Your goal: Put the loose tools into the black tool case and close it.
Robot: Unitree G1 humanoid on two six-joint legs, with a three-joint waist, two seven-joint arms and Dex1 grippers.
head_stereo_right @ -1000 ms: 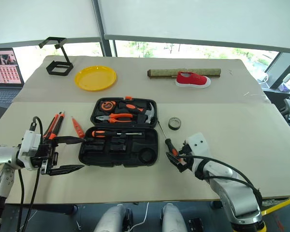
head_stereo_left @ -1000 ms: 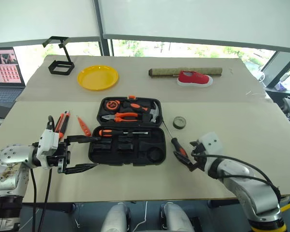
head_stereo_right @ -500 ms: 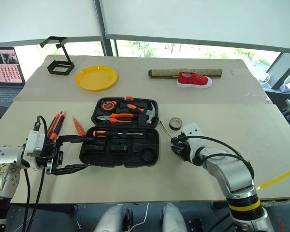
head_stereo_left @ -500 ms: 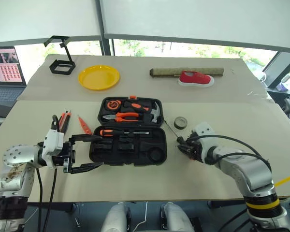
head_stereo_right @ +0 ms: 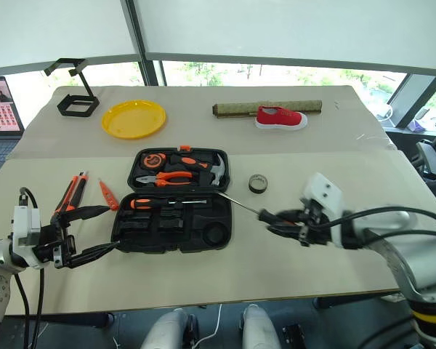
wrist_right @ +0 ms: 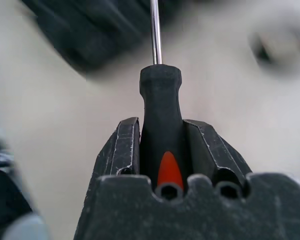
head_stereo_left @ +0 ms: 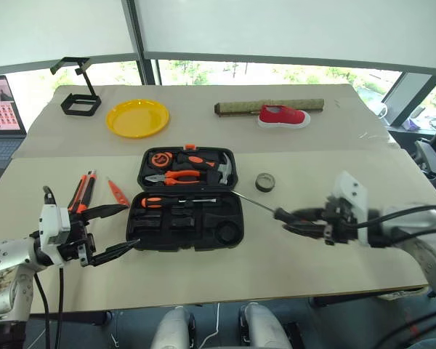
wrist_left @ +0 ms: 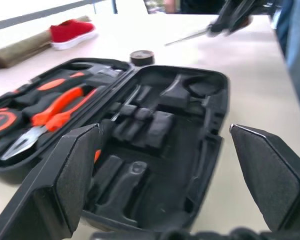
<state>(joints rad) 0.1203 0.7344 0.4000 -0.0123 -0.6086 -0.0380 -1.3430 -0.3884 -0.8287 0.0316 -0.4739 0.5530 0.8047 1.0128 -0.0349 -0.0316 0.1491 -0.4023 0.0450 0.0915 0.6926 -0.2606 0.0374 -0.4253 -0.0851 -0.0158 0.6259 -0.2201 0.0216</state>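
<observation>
1. R tool [head_stereo_left: 305, 218]: clamped on the black-orange handle of a screwdriver [head_stereo_left: 280, 213], held off the counter [head_stereo_left: 312, 156] just right of the black tool case [head_stereo_left: 185, 218]. Shaft points toward the case's right edge.
2. L tool [head_stereo_left: 105, 231]: fingers wide apart, nothing between them, hovering at the case's left side, upper finger near its edge.
3. Case: open flat mid-counter. Rear half holds pliers [head_stereo_left: 176, 175], hammer [head_stereo_left: 225, 169], tape measure [head_stereo_left: 160, 158]. Front half has 1 screwdriver seated [head_stereo_left: 173, 201]; other slots look bare.
4. Loose on the counter: utility knife [head_stereo_left: 83, 192] and slim orange screwdriver [head_stereo_left: 118, 193], both left of the case; tape roll [head_stereo_left: 265, 182] to its right.
5. Count: 3 screwdrivers (1 seated, 1 held, 1 loose), 1 knife, 1 roll.
6. Progress, my read: early. 1 of 5 in, 1 in transit, 3 untouched; lid not yet shut.
7. Far side, not part of the job: yellow plate [head_stereo_left: 137, 118], red shoe [head_stereo_left: 283, 115], wire stand [head_stereo_left: 76, 87].
</observation>
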